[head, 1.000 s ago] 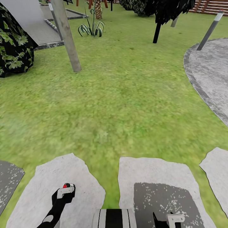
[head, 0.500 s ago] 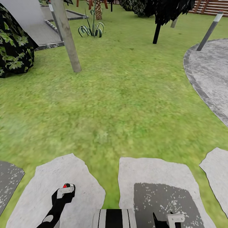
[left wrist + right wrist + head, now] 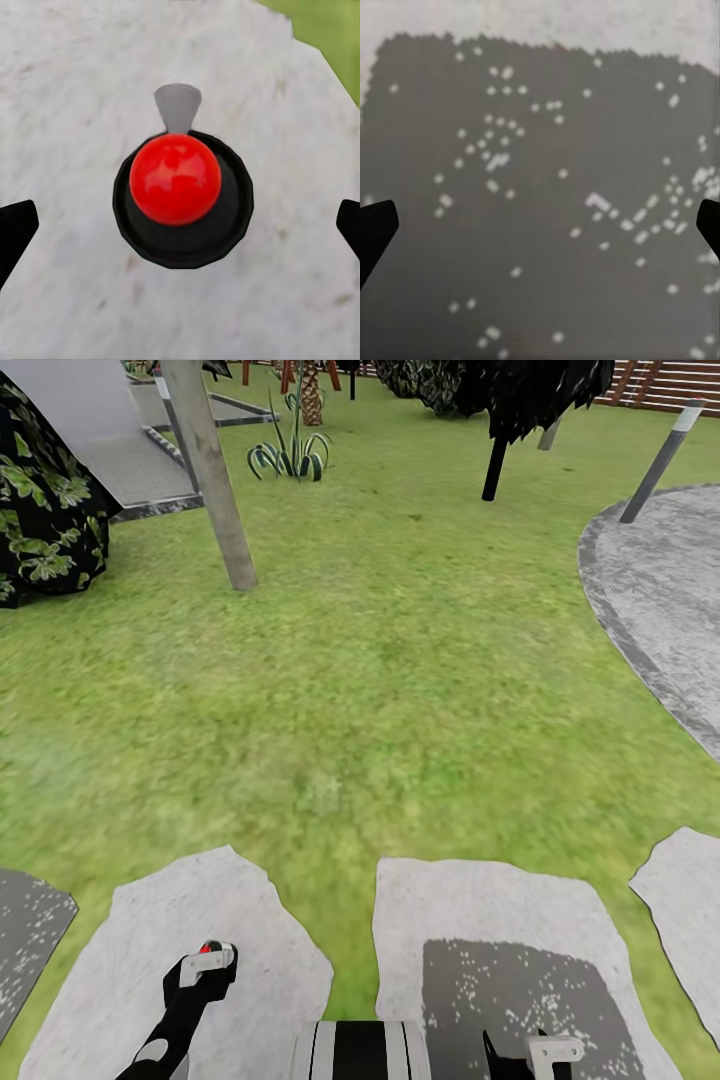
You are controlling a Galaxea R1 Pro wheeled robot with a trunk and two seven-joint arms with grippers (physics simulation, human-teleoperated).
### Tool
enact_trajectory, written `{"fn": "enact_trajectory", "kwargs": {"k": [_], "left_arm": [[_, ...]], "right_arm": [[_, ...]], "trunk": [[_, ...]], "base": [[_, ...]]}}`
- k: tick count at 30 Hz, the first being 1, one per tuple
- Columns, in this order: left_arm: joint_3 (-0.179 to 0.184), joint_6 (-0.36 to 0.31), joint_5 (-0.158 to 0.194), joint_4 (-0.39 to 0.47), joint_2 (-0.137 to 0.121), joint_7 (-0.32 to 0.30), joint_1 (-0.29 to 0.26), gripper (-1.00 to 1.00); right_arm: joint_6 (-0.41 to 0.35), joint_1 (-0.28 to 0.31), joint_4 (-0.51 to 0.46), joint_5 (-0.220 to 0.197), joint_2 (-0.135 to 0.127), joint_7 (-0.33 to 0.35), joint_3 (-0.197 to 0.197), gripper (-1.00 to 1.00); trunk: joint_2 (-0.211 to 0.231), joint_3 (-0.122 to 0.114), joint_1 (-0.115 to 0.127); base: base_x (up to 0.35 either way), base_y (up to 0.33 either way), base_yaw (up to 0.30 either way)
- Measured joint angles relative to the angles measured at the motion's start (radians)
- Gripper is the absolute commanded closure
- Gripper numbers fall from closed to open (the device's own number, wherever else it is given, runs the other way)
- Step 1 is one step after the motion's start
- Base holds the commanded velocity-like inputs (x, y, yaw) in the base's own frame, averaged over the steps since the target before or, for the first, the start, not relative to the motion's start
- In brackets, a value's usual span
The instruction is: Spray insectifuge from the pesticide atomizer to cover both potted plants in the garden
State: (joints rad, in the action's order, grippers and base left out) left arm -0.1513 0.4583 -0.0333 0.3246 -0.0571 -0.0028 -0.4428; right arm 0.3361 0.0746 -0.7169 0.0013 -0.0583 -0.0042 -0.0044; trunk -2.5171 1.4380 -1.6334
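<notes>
I am in the garden, facing its green lawn; the brown slat fence shows at the far right. The pesticide atomizer is below my left gripper. A low plant with arching striped leaves stands far ahead; I cannot tell whether it is one of the potted plants. My left gripper hangs over a grey stone slab. In the left wrist view it is open, with the atomizer's red ball top and round black body centred between the fingertips. My right gripper is open over a shadowed slab.
A leaning grey trunk rises at the left front, beside a dark leafy bush. A black tree and a slanted bollard stand far ahead. Curved grey paving borders the lawn on the right. Another slab lies near right.
The whole picture has crept by a few pixels, so the camera has moved slightly. Both arms keep their pose.
</notes>
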Motion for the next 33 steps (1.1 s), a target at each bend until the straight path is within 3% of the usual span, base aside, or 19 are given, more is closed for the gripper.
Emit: {"fn": "enact_trajectory", "kwargs": {"k": [13,14,33], "left_arm": [[0.000,0.000,-0.001,0.000,0.001,0.000,0.000,-1.00],[0.000,0.000,-0.001,0.000,0.001,0.000,0.000,1.00],[0.001,0.000,-0.001,0.003,0.001,0.000,0.000,1.00]], "right_arm": [[0.000,0.000,0.000,0.000,0.000,0.000,0.000,-1.00],[0.000,0.000,0.000,0.000,0.000,0.000,0.000,-1.00],[0.000,0.000,0.000,0.000,0.000,0.000,0.000,-1.00]], "trunk": [[0.000,0.000,0.000],[0.000,0.000,0.000],[0.000,0.000,0.000]], "base": [[0.007,0.000,0.000],[0.000,0.000,0.000],[0.000,0.000,0.000]]}}
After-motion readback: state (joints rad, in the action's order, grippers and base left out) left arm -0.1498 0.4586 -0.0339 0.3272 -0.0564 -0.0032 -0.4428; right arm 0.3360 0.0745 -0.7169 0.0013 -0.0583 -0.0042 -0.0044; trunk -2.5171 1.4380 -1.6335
